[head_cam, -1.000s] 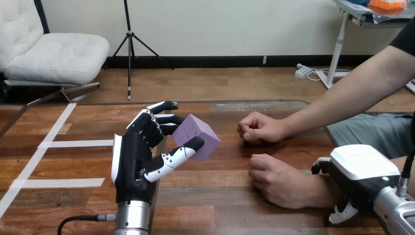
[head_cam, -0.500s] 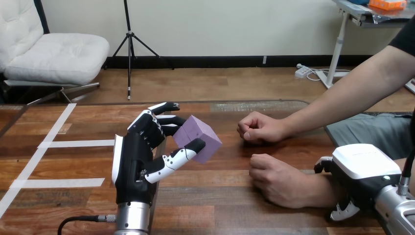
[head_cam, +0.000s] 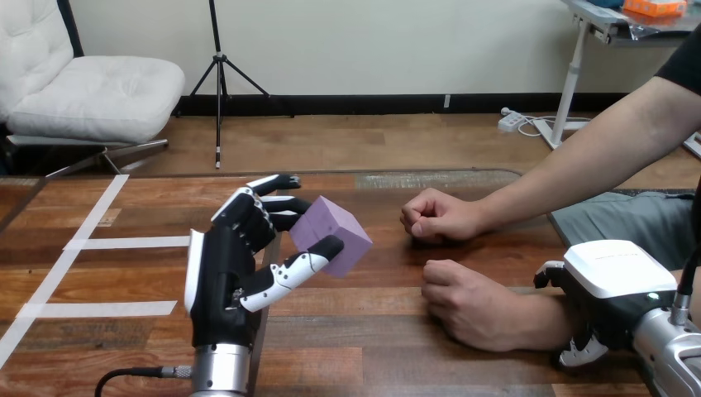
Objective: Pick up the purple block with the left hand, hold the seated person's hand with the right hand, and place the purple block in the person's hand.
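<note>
We look across the wooden counter (head_cam: 397, 347). From the right side a person reaches in with both arms. The person's farther hand (head_cam: 436, 217) lies on the counter closed in a fist. The person's nearer hand (head_cam: 467, 302) rests knuckles up with its fingers curled under, just in front of the fist.

Our left hand (head_cam: 223, 285) stands upright left of centre, its palm turned toward the person. It grips the purple block (head_cam: 335, 230), with the thumb pressing the near face and the fingers curling round the far side. The block sits tilted above the counter, left of both of the person's hands and touching neither.

Our right hand (head_cam: 616, 285) lies over the person's wrist (head_cam: 541, 318) behind the nearer hand. Its white back is on top, its thumb is on the near side, and its fingers are on the far side, clasping the wrist. Strips of white tape (head_cam: 132, 242) cross the counter's left part.
</note>
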Available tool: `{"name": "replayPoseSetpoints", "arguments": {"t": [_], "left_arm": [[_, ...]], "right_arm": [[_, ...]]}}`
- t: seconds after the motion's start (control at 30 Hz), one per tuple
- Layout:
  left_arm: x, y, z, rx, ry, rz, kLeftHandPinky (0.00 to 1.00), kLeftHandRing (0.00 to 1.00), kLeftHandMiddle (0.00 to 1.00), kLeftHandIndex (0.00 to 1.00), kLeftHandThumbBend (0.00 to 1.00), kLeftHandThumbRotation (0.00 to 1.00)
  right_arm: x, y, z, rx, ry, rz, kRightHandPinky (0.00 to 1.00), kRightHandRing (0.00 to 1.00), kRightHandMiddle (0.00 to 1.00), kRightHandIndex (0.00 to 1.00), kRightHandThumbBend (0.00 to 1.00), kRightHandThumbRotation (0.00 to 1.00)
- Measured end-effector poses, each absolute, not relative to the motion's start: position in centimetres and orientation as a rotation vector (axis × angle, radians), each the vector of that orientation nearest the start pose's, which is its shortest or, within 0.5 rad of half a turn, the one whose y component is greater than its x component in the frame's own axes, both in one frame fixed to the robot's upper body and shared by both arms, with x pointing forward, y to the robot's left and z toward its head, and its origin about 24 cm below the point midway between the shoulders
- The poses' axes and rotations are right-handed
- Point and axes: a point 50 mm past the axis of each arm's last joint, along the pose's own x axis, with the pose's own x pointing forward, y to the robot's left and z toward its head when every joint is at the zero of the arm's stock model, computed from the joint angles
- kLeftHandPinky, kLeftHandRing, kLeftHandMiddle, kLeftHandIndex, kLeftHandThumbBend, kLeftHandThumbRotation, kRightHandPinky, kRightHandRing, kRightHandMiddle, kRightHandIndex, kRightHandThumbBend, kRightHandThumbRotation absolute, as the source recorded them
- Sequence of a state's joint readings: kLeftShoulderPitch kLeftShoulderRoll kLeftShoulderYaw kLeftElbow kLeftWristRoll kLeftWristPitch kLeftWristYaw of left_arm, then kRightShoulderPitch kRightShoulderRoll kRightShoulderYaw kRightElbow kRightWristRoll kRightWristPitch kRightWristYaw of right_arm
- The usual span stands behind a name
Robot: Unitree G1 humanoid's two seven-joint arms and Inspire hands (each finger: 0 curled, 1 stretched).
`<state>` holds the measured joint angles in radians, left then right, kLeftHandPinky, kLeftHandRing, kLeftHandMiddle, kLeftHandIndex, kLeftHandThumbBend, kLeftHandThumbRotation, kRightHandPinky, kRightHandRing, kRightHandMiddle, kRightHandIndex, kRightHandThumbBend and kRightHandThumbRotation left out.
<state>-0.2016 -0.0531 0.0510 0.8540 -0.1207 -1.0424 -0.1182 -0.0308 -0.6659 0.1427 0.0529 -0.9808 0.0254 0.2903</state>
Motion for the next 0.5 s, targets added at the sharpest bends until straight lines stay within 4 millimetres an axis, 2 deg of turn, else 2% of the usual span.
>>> {"name": "replayPoseSetpoints", "arguments": {"t": [0.5], "left_arm": [[24.71, 13.72, 0.24, -0.12, -0.397, -0.035, 0.53, 0.48, 0.52, 0.64, 0.71, 0.0]], "right_arm": [[25.9, -24.93, 4.66, -1.644, 0.27, 0.34, 0.77, 0.77, 0.78, 0.78, 0.82, 0.06]]}}
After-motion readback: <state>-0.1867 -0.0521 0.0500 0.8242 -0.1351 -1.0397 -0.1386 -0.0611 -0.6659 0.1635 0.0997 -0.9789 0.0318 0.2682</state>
